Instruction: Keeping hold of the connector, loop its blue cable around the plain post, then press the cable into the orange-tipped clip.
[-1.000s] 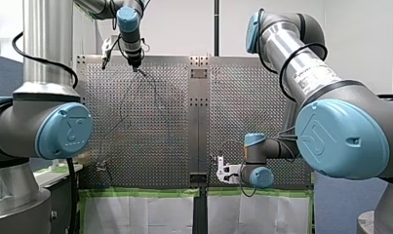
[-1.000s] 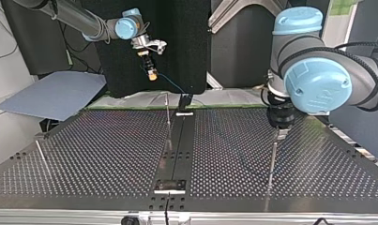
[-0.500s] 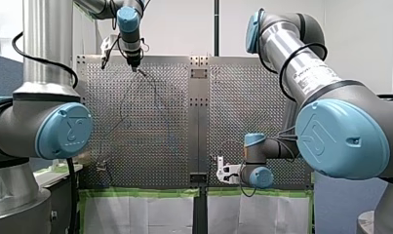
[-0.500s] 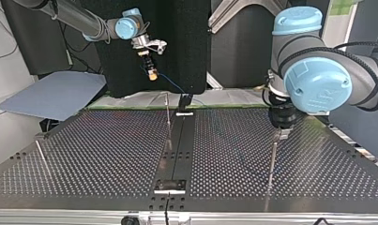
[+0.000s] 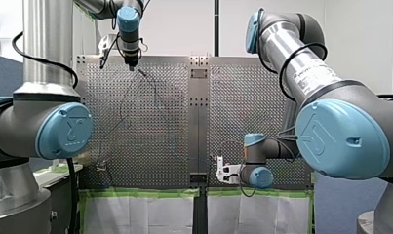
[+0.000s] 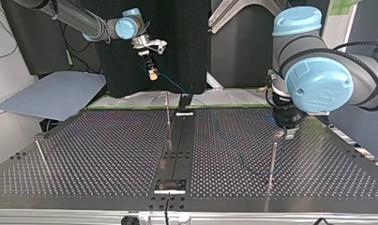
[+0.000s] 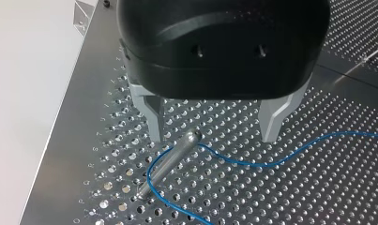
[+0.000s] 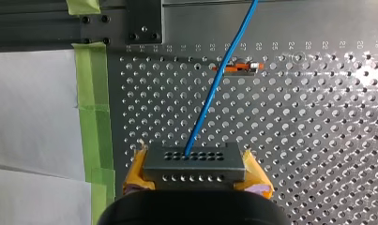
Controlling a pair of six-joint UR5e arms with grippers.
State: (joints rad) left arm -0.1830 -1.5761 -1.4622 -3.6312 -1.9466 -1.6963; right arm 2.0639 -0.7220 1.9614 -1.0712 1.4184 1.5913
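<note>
My right gripper is shut on the grey connector, its yellow pads on both of the connector's sides. The blue cable runs from the connector out over the plate, passing next to the orange-tipped clip. In the top view my right gripper hangs above the table's far edge. In the left wrist view the cable curls around the base of the plain post. My left gripper stands open just above the post's tip, holding nothing. In the top view it is beside the post.
A dark rail splits the perforated table down the middle. Two more thin posts stand in the top view, one near the rail, one at the left. Green tape and white paper edge the plate.
My left gripper has drawn a little up and away from the plain post, still open. My right gripper has kept its place and its hold on the connector.
</note>
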